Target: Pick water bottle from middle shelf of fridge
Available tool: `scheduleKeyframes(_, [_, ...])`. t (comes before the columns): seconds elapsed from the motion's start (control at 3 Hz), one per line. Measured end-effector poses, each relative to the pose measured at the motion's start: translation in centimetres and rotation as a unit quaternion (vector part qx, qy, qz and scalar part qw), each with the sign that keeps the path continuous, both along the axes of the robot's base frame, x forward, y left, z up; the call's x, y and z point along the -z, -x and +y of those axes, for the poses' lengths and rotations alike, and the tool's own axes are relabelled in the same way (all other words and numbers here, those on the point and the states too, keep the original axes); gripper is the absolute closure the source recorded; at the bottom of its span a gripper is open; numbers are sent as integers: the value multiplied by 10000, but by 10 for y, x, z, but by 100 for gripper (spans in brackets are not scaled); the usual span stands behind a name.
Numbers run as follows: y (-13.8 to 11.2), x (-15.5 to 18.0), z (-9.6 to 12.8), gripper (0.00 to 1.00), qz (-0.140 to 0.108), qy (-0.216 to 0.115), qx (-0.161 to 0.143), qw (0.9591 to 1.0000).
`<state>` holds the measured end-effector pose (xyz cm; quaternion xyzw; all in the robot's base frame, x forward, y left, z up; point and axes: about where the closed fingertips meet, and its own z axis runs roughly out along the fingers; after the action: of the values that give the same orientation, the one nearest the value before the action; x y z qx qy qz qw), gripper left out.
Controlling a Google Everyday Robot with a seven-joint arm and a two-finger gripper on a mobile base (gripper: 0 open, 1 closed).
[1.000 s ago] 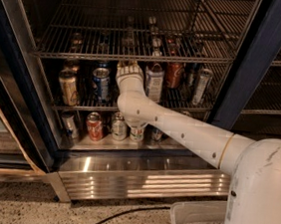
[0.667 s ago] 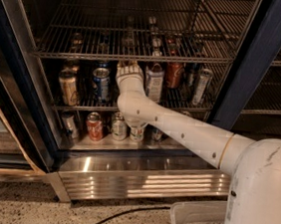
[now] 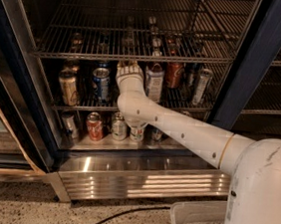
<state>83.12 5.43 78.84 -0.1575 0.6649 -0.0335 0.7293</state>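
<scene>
Camera view: the arm reaches into the fridge, with the gripper at drink height over the middle shelf, apparently lined up for a grab. The blue can is at its 9 o'clock and the white-label bottle at its 3 o'clock. Its grip: can't tell. The water bottle isn't separately visible and is likely hidden just behind the gripper, at 12 o'clock.

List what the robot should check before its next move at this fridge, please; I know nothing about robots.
1. Fridge door open: ok.
2. Gripper at middle shelf height: ok.
3. Water bottle in its hold: cannot tell; the gripper hides that spot.
4. Side room: not ok; blue can and white-labelled bottle stand close beside the gripper.
5. Headroom for lifting: not ok; upper rack sits just above the gripper.
</scene>
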Motion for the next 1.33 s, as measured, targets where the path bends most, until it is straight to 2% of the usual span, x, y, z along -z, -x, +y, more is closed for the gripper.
scheduleKeyframes(0.33, [0,0,0,91,0,0,0,10000])
scheduleKeyframes(1.0, [0,0,0,57,0,0,0,10000])
scheduleKeyframes(1.33, [0,0,0,55,0,0,0,10000])
